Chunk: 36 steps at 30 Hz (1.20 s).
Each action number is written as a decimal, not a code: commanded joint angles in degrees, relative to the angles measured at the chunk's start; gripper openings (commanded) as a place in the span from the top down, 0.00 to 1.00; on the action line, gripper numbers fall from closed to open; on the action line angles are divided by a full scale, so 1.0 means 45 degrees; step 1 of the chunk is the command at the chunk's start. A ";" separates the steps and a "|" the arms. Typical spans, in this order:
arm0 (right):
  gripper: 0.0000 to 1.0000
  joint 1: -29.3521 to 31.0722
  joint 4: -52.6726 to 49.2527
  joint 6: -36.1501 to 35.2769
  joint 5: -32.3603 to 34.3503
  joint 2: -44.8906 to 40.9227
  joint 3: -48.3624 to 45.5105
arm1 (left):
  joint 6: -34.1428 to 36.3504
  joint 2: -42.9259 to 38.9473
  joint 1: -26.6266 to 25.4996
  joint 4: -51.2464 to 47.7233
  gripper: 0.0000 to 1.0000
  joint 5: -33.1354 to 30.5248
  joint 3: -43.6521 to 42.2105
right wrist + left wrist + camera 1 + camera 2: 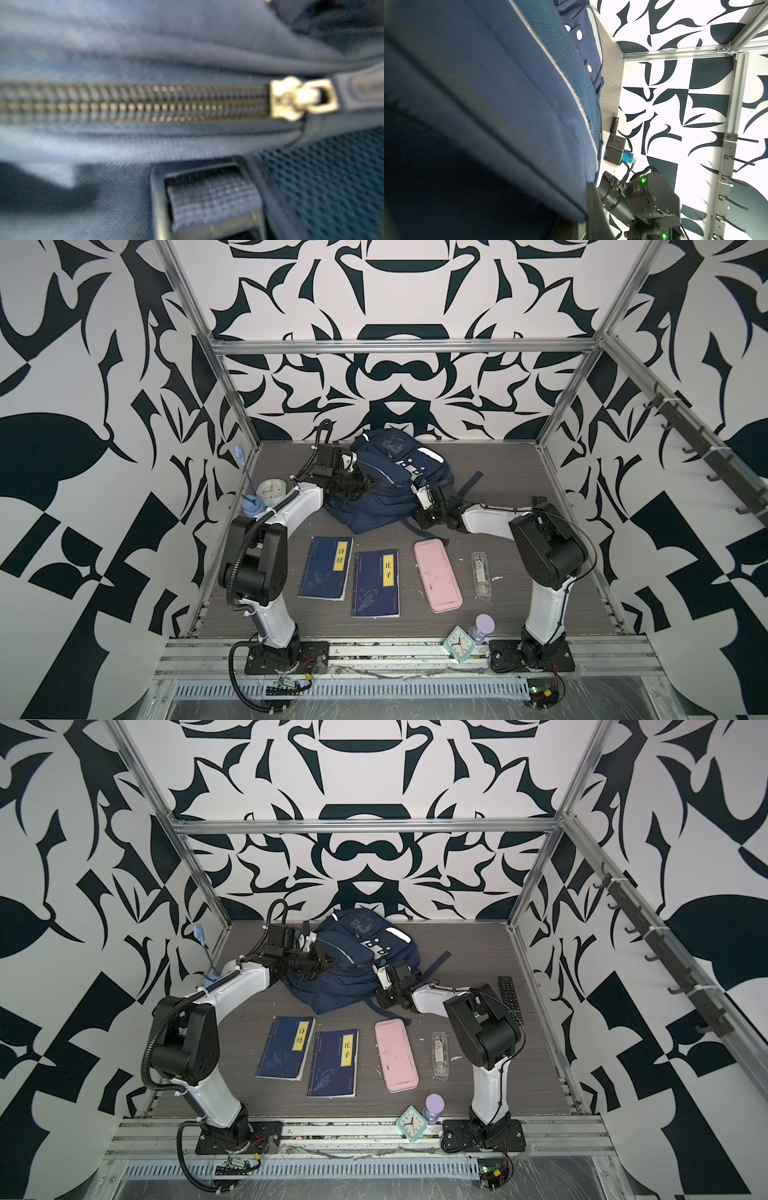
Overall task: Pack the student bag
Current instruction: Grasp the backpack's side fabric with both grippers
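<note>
1. Looking down on a grey wood-grain tabletop (507, 472), boxed in by black-and-white patterned walls and an aluminium frame.
2. Finding the student bag (386, 493) lying slumped at the back middle of the tabletop, with its silver strips and buckled pocket facing up.
3. Noting the left end effector (368, 483) at the bag's left flank, jaws drawn together on an edge of navy fabric. Seeing one dark finger (593, 207) touching that edge in the left wrist view.
4. Noting the right end effector (419, 489) against the bag's right flank. Not being able to tell whether its jaws are apart or together, with the tips hidden in both top views.
5. Seeing, blurred and very close in the right wrist view, a metal zipper (133, 101) with its teeth meshed up to the slider (286, 98), and a strap buckle (207, 197) just beside it.
6. Finding a row in front of the bag: two blue books (326, 568) (376, 583), a pink case (437, 576) and a clear case (481, 574), all lying flat.
7. Spotting a mint clock (459, 643) and a purple-capped bottle (482, 626) just beside each other at the front edge, a round white clock (270, 491) at the left edge, and a black remote (510, 996) at the right.
</note>
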 commanded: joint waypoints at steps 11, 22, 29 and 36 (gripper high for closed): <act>0.86 0.0028 0.0247 0.0145 0.0178 -0.0508 -0.0094 | 0.0020 -0.0171 0.0173 0.1202 1.00 0.0305 0.0595; 1.00 0.0144 -0.0186 0.0388 -0.0042 -0.1710 -0.0803 | -0.0087 -0.0043 0.0212 0.1389 1.00 0.0307 0.0635; 1.00 0.0283 -0.0951 0.0479 -0.0522 -0.2001 -0.0593 | -0.0342 0.0015 0.0212 0.1616 1.00 0.0304 0.0615; 1.00 0.1150 -0.3002 0.0491 -0.1059 -0.1557 0.0603 | -0.0566 0.0109 0.0195 0.1816 1.00 0.0090 0.0585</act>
